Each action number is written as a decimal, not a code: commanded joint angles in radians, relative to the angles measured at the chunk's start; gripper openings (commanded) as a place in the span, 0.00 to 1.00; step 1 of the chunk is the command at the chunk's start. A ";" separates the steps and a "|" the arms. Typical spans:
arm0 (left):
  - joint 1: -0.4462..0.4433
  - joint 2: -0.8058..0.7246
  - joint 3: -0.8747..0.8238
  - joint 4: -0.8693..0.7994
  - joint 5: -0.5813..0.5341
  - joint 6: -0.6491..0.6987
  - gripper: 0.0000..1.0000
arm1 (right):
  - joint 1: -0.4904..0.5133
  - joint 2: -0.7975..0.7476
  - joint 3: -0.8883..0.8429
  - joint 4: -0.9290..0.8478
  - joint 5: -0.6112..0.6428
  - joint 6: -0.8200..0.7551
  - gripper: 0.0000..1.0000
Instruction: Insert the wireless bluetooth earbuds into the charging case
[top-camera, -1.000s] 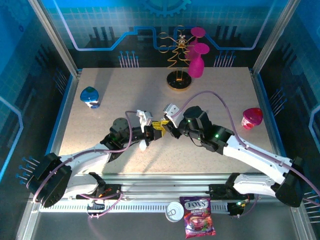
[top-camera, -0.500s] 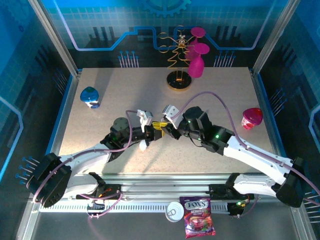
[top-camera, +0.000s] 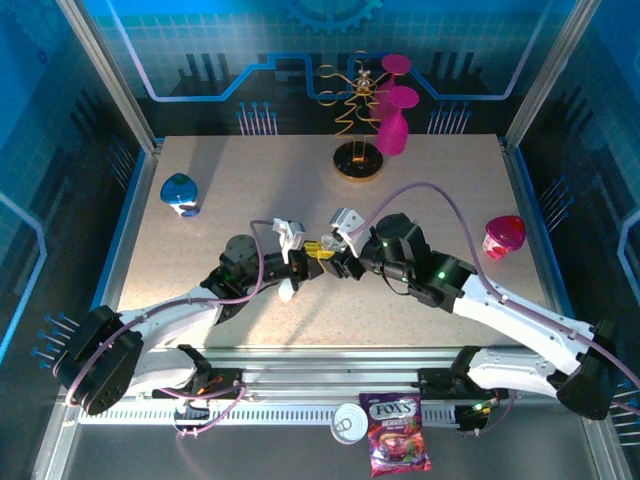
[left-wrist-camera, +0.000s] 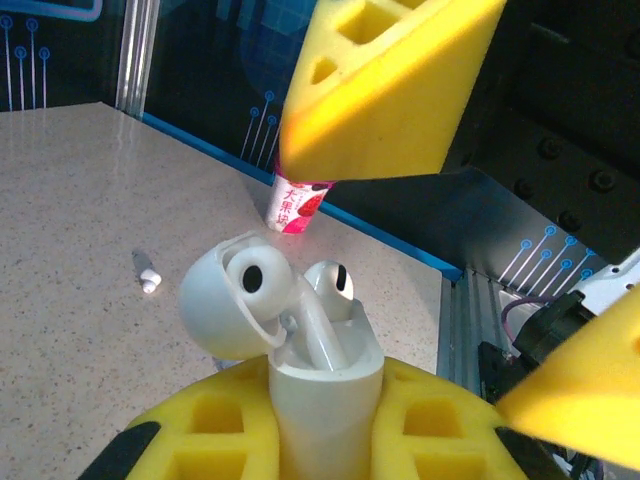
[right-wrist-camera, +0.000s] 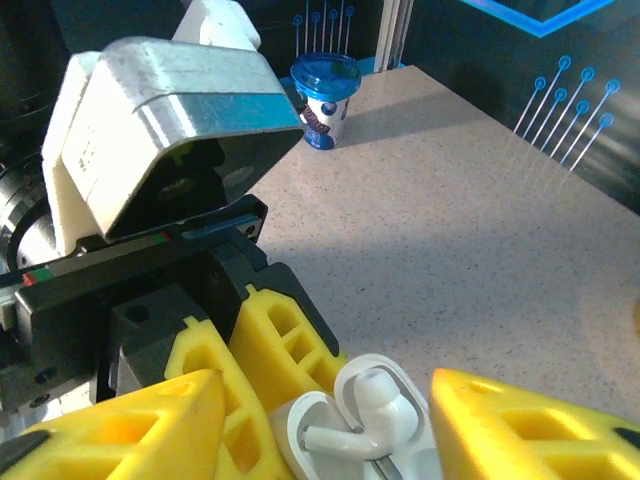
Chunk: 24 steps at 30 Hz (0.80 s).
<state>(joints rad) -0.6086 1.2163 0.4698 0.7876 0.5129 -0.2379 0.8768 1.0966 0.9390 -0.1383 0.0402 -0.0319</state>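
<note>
The blue-panelled enclosure (top-camera: 60, 150) walls the table (top-camera: 240, 190) on its left, right and far sides. Slanting metal posts (top-camera: 105, 70) stand at the upper corners of the overhead view. The table's near edge meets a ridged rail (top-camera: 300, 412) along the bottom of the frame. Its speckled beige top lies bare across the upper left, the right of centre and the lower strip in front of the rail.

Both arms reach in from the lower corners and meet just below the frame's centre, with open surface all round that spot. A gold wire stand (top-camera: 352, 110) carrying magenta glasses sits at top centre, close to the far edge. A candy bag (top-camera: 397, 440) and a white round lid (top-camera: 350, 422) lie below the rail at bottom centre, off the table. A blue-lidded cup (top-camera: 180, 193) stands near the left edge and a pink cup (top-camera: 503, 236) near the right edge, both well apart from the arms.

The left gripper (top-camera: 316, 258) clamps the charging case (left-wrist-camera: 325, 390) upright between its yellow pads, lid (left-wrist-camera: 215, 305) flipped open toward the left of the left wrist view. The right gripper (top-camera: 340, 262) is spread wide, its yellow fingers (right-wrist-camera: 530, 425) apart with the case between them. One earbud (left-wrist-camera: 332, 283) sits in the case. A second earbud (left-wrist-camera: 148, 275) lies on bare table at centre-left of the left wrist view, well apart from the case.
</note>
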 joint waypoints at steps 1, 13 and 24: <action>0.004 -0.021 0.007 0.050 -0.010 -0.001 0.06 | -0.005 -0.044 0.027 0.014 -0.014 0.037 0.63; 0.004 0.009 -0.008 0.122 0.006 0.015 0.06 | -0.181 -0.170 -0.081 0.107 -0.188 0.276 0.73; 0.003 0.040 -0.023 0.173 0.010 0.045 0.05 | -0.188 -0.087 -0.007 -0.011 -0.259 0.303 0.32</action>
<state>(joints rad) -0.6086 1.2449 0.4679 0.9005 0.5133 -0.2272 0.6926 0.9966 0.8822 -0.1234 -0.1749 0.2535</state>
